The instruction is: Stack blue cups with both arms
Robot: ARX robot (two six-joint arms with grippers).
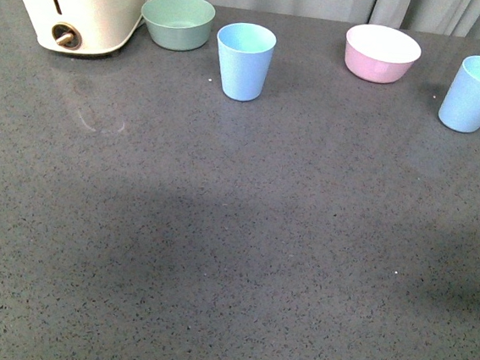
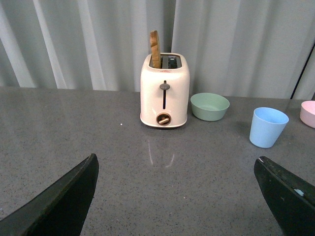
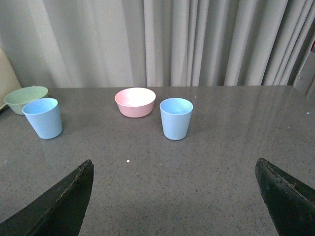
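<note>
Two pale-blue cups stand upright on the grey counter. One blue cup sits near the back, just right of the green bowl; the left wrist view shows it as the blue cup, and the right wrist view as the blue cup. The other blue cup stands at the far right edge, also seen as the blue cup. Neither arm shows in the front view. My left gripper is open over bare counter, well short of the cups. My right gripper is open too, nothing between its jaws.
A cream toaster with a slice sticking up stands at the back left. Beside it is a green bowl. A pink bowl sits between the two cups. Grey curtains hang behind the counter's far edge.
</note>
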